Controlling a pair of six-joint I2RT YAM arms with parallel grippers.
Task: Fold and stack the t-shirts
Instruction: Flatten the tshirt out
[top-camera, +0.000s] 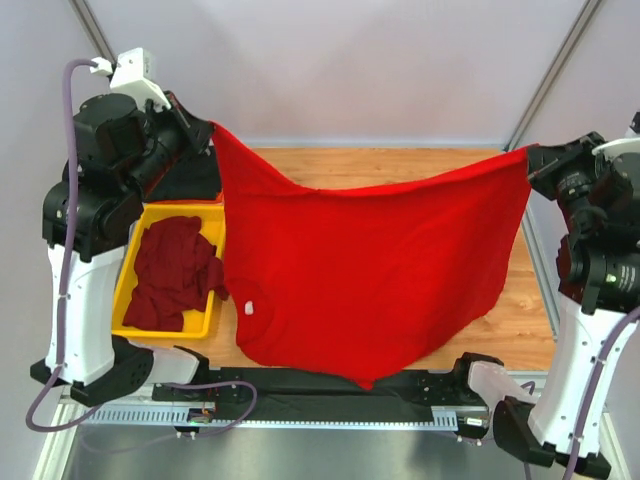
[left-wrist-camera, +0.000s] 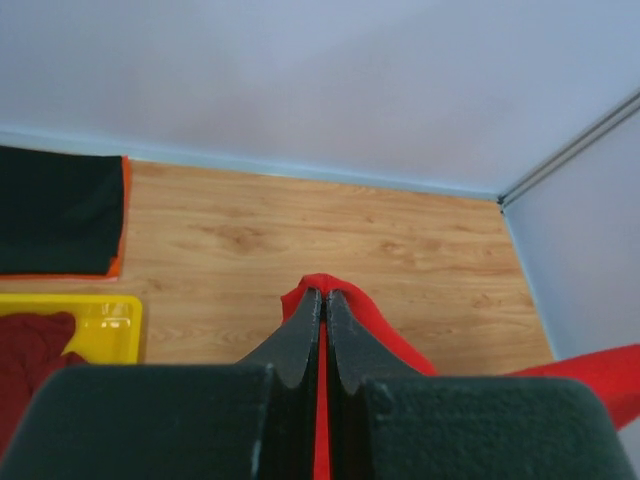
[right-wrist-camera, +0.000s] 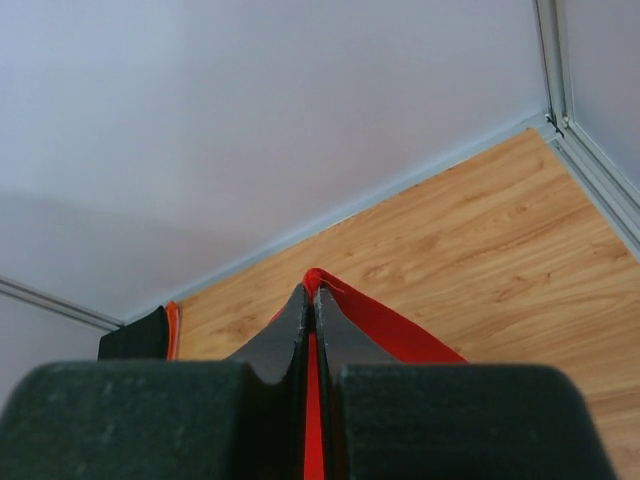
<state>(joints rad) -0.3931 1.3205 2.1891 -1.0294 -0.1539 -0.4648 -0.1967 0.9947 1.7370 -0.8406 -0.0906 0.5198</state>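
Red t-shirt (top-camera: 370, 270) hanging spread above wooden tabletop (top-camera: 520, 320), left tool (left-wrist-camera: 322, 305) and right tool (right-wrist-camera: 309, 295) each clamping one upper corner

Right pincer (right-wrist-camera: 310, 300) clamped on red t-shirt (right-wrist-camera: 385, 325) edge above wooden table (right-wrist-camera: 480, 260).

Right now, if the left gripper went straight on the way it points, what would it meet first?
Probably bare light wooden tabletop, before the pale back wall, though depth is unclear. The left gripper is shut on the bright red cloth t-shirt.
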